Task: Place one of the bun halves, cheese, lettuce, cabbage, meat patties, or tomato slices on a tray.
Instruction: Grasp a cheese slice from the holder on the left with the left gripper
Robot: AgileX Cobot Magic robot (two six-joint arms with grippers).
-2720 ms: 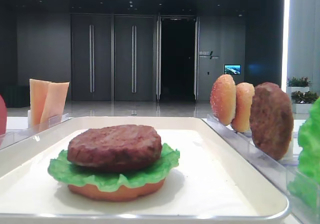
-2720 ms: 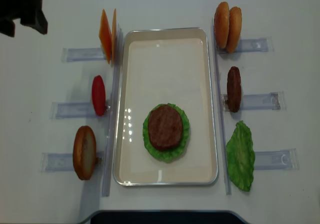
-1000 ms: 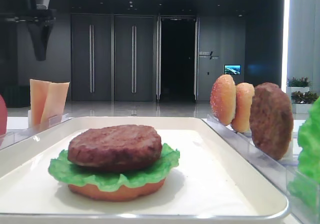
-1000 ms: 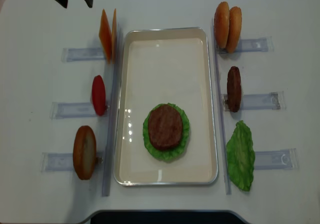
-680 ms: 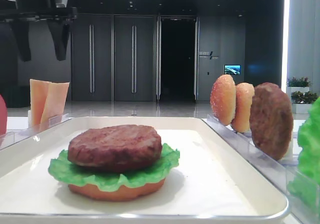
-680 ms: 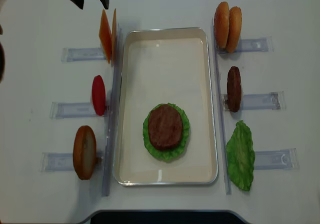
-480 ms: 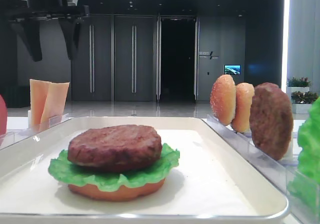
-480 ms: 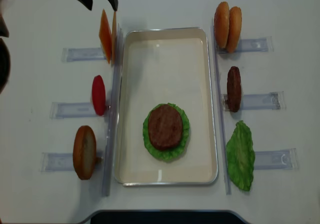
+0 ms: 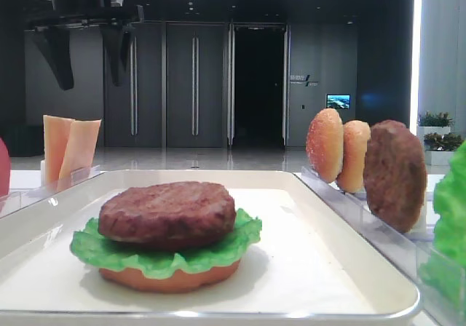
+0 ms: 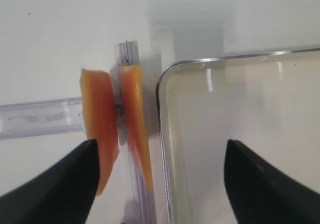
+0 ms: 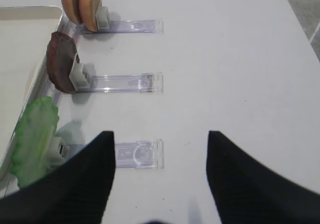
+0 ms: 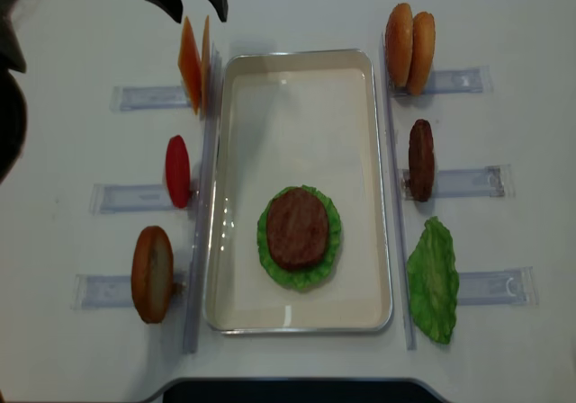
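Observation:
Two cheese slices (image 12: 189,64) stand on edge in a clear holder left of the cream tray (image 12: 297,115). My left gripper (image 12: 195,12) hangs open above them at the table's far end. In the left wrist view the cheese (image 10: 100,124) lies between its spread fingers beside the tray's corner (image 10: 172,71). On the tray a meat patty (image 12: 297,229) lies on lettuce (image 12: 332,214) over a bun half (image 9: 171,279). My right gripper (image 11: 160,136) is open over bare table with nothing in it.
On the right stand two bun halves (image 12: 409,48), a patty (image 12: 420,160) and a lettuce leaf (image 12: 434,280) in clear holders. On the left are a red tomato slice (image 12: 177,171) and a bun half (image 12: 153,274). The tray's far half is bare.
My left gripper has moved rightward along the far edge until it hangs over the cheese slices, still open. Nothing on the table has shifted.

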